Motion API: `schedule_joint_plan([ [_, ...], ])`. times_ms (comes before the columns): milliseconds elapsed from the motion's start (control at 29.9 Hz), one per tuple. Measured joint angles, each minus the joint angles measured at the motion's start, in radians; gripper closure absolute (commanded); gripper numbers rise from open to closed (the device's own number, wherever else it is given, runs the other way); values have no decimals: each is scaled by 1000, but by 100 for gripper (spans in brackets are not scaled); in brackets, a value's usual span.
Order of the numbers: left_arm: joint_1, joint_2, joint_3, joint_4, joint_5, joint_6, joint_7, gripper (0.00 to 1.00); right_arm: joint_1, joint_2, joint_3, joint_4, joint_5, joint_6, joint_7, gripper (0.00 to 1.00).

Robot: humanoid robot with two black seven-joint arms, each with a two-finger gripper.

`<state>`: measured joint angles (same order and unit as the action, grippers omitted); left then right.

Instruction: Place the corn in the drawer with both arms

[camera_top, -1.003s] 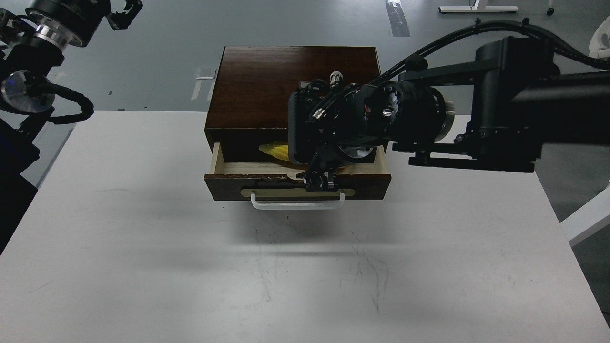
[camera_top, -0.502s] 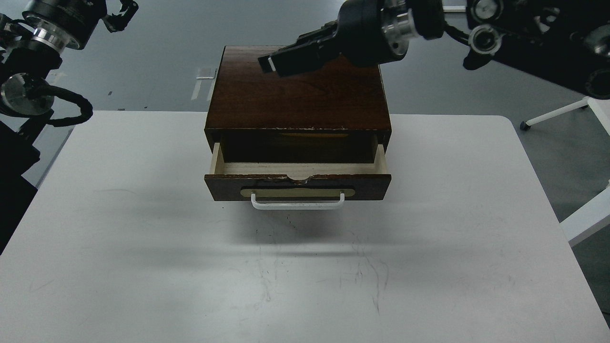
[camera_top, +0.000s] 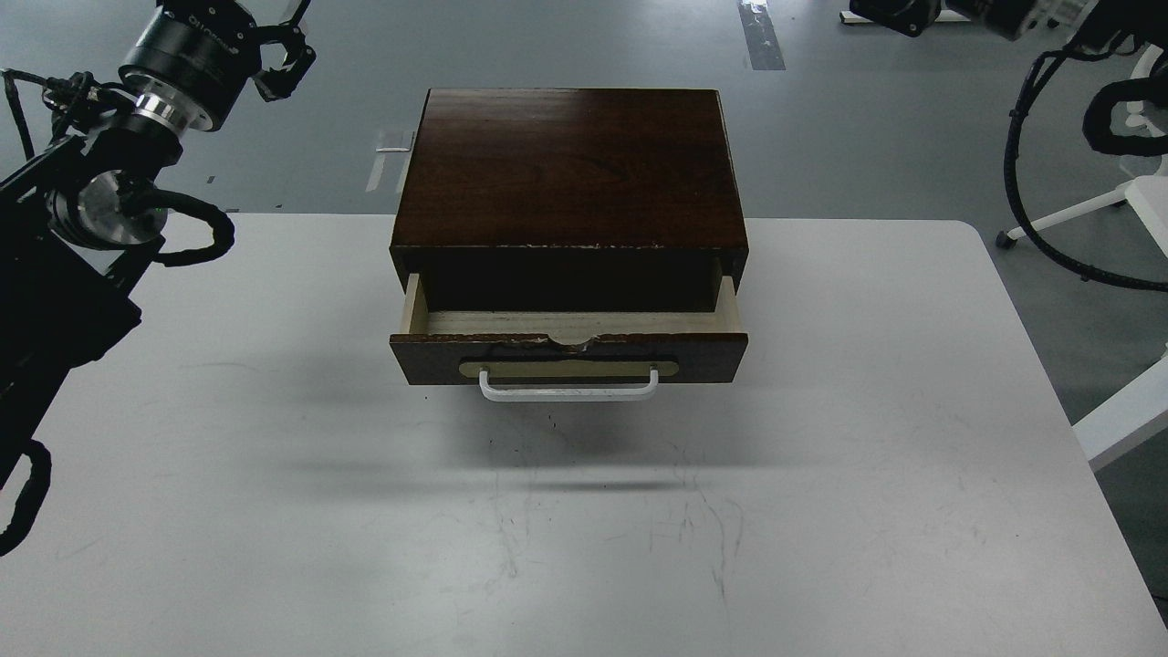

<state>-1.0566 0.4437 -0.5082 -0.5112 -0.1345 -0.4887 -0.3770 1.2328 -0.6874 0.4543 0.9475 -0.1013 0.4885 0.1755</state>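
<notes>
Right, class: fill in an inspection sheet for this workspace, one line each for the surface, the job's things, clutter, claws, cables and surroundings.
Surface: white table, faint scuffs near the front middle.
Job's things: dark brown wooden box with its sliding drawer part open, white bar handle facing me; the bright yellow corn cob does not show, the drawer's back is in shadow.
Clutter: nothing seen.
Claws: left claw raised at far left, holding nothing, fingers too dark to tell apart; right claw out of view.
Cables: black cables loop at the right edge.
Surroundings: grey floor with tape marks.
</notes>
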Motion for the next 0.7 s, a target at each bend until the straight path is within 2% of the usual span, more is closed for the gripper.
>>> schedule_joint_plan([
  [201,36,-3,-1,8,-26,0,3,2,-149,0,97,-119,291,0,4,0],
  [401,78,-2,-23,8,-100,0,14,2,-257,2,156,-169,538,0,4,0],
  [568,112,2,-50,8,-126,0,23,2,-312,11,192,-181,639,0,12,0],
  [702,120,18,-55,6,-128,0,24,2,-322,15,197,-182,647,0,44,0],
])
